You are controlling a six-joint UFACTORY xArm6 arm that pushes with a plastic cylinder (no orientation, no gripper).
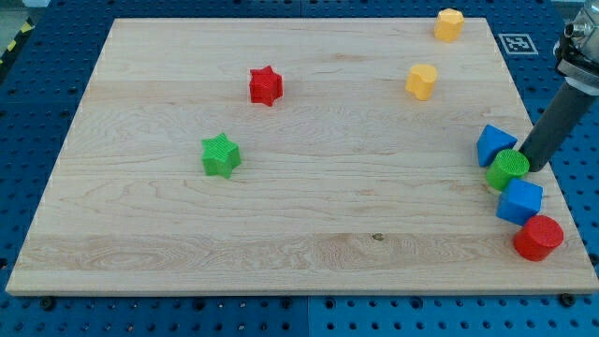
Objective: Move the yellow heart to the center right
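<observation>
The yellow heart (pixel 421 80) lies on the wooden board (pixel 299 234) at the view's upper right. A yellow hexagon (pixel 449 23) sits above it near the top edge. My tip (pixel 532 168) is at the view's right edge, touching the right side of the green cylinder (pixel 507 168), well below and right of the yellow heart. The rod rises up and to the right out of view.
A blue triangle (pixel 494 144), a blue cube (pixel 518 201) and a red cylinder (pixel 538 238) cluster by the green cylinder at the board's right edge. A red star (pixel 266 85) lies upper middle. A green star (pixel 221 154) lies left of centre.
</observation>
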